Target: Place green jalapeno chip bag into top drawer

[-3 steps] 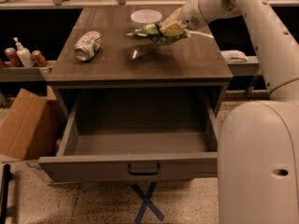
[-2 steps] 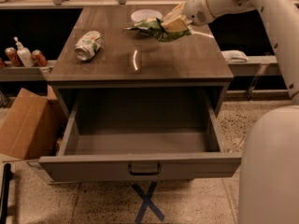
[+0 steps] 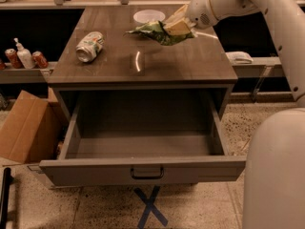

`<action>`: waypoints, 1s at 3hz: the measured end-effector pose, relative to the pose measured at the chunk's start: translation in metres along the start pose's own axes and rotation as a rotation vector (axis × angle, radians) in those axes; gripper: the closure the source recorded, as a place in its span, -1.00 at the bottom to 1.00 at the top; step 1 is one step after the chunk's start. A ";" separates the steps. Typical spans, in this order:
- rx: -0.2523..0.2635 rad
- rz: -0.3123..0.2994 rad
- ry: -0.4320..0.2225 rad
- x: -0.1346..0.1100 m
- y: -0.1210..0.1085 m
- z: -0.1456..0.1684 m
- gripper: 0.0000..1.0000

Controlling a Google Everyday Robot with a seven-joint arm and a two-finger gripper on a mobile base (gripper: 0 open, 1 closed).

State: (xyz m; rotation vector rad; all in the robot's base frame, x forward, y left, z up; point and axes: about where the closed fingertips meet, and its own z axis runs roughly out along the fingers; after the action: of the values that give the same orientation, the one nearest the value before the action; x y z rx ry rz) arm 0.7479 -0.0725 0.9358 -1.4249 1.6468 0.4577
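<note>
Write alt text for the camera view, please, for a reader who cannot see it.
The robot arm's gripper holds the green jalapeno chip bag above the right rear of a wooden table. Below, the top drawer stands pulled open with nothing visible inside. A can lies on the table's left, a white dish at the back.

White, smooth, rounded arm casing (image 3: 281, 27); small perforated grille (image 3: 206, 18) at wrist; tan gripper (image 3: 177, 26) far, right of centre; bulky white body shell (image 3: 276, 175) near right.

can (image 3: 89, 46), dish (image 3: 148, 16) on table (image 3: 181, 66); pincer (image 3: 177, 26) above
</note>
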 end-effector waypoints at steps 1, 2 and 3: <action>-0.074 -0.045 -0.029 -0.006 0.034 -0.007 1.00; -0.101 -0.090 -0.105 -0.026 0.078 -0.029 1.00; -0.197 -0.087 -0.151 -0.024 0.131 -0.025 1.00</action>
State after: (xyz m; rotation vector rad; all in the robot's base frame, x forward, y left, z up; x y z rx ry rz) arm 0.6164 -0.0416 0.9337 -1.5590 1.4447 0.6761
